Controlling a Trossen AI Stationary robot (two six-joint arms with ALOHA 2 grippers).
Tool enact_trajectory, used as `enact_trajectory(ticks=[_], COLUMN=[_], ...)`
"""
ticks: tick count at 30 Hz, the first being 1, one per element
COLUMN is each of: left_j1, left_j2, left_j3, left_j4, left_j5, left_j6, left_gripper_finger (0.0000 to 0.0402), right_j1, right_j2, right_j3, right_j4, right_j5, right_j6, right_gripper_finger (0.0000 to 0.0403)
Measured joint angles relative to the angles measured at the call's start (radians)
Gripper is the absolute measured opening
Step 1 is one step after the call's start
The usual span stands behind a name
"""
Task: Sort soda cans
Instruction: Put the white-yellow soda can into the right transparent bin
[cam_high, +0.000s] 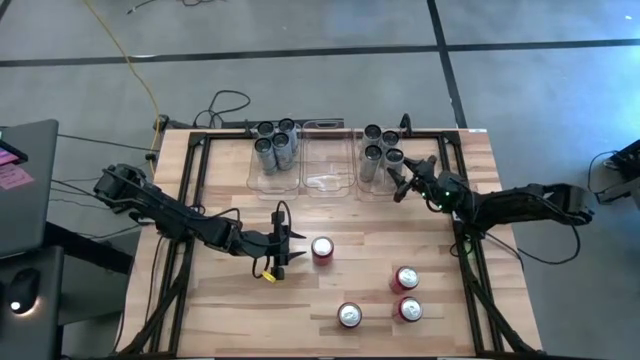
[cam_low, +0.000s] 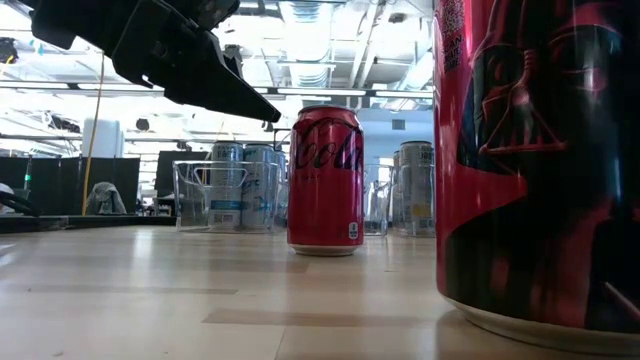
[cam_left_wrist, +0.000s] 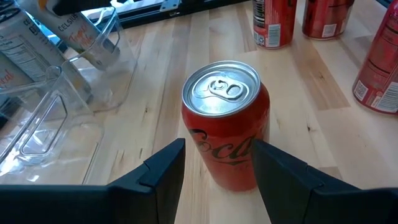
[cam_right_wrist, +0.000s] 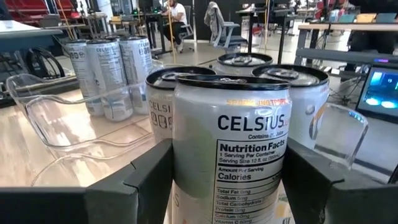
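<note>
On pale wood, left hand (cam_left_wrist: 214, 165) flanks a smooth red can (cam_left_wrist: 226, 121) — cylindrical.

red cola can (cam_low: 325, 180) upright mid-table | dark gripper (cam_low: 200, 70) above, just beside its top | larger red can (cam_low: 540, 160) close right | silver-grey cans in clear plastic bins (cam_low: 225, 195) behind

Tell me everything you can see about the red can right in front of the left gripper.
The red can stands upright on the wooden table, apart from the other three red cans. It looks like aluminium, with a silver top, an unopened pull tab and black script lettering. The open left gripper is just beside its top; contact isn't clear.
</note>
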Motion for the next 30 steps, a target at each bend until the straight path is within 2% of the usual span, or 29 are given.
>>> enact_trajectory(ticks=[4,10,14,18,26,30], left_j1=[0.000,0.000,0.000,0.000,0.000,0.000], left_j2=[0.000,0.000,0.000,0.000,0.000,0.000], left_j3=[0.000,0.000,0.000,0.000,0.000,0.000], left_j4=[0.000,0.000,-0.001,-0.001,-0.014,-0.034], left_j5=[0.000,0.000,0.000,0.000,0.000,0.000], left_j6=[0.000,0.000,-0.001,0.000,-0.014,-0.031], left_gripper_finger=[0.0178,0.0178,0.0178,0.0178,0.0178,0.0178], right_j1=[0.000,0.002,0.007,0.025,0.056,0.056], right_j2=[0.013,0.016,0.015,0.014,0.014,0.014], right_j3=[0.000,0.000,0.000,0.000,0.025,0.026], right_j4=[0.000,0.007,0.002,0.029,0.012,0.016], right_j5=[0.000,-0.006,-0.004,-0.004,0.008,0.053], right_j6=[0.004,0.006,0.006,0.002,-0.035,-0.056], right_gripper_finger=[0.0290,0.0359,0.0383,0.0387,0.0363,0.0361])
